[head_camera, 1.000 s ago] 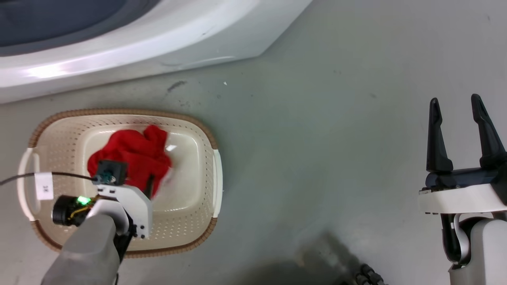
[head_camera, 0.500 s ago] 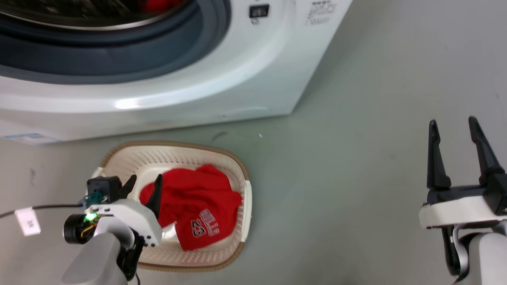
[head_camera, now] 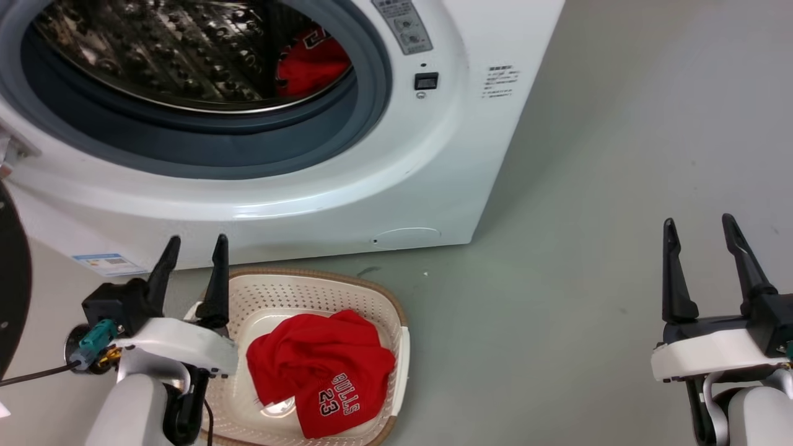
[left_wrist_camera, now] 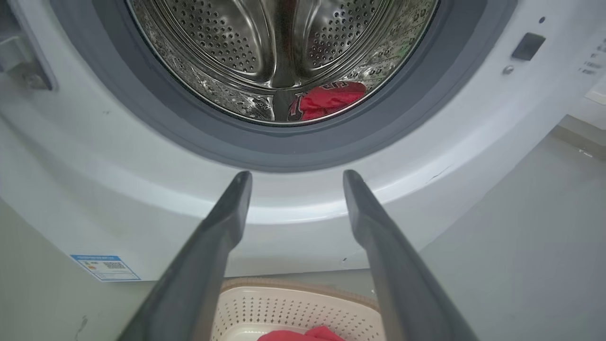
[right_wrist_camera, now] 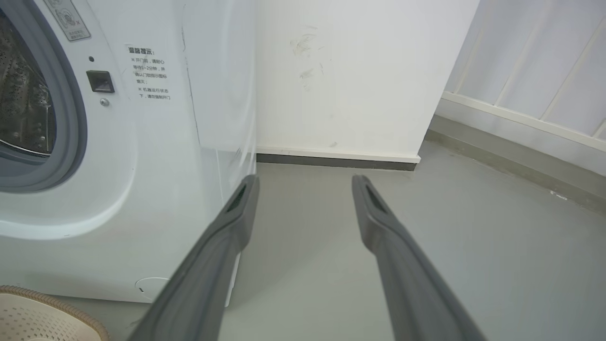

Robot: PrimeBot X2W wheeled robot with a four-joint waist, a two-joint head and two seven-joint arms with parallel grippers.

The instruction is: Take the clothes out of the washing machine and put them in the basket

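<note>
One red "BULLS 23" jersey (head_camera: pixel 322 378) lies crumpled in the cream basket (head_camera: pixel 322 296) on the floor in front of the white washing machine (head_camera: pixel 433 173). A second red jersey (head_camera: pixel 313 59) rests low in the steel drum, also seen as the jersey (left_wrist_camera: pixel 329 98) in the left wrist view. My left gripper (head_camera: pixel 195 243) is open and empty, raised above the basket's left rim, fingers pointing at the machine's porthole (left_wrist_camera: pixel 284 142). My right gripper (head_camera: pixel 697 224) hangs open and empty over bare floor far to the right.
The dark round door (head_camera: pixel 12 279) stands open at the far left edge. A white wall with a dark skirting (right_wrist_camera: pixel 336 161) runs behind the machine's right side. Grey floor (head_camera: pixel 588 186) stretches to the right of the basket.
The head camera has tilted up, bringing the drum into view. My left gripper lifted clear of the basket, open. The right gripper has risen a little.
</note>
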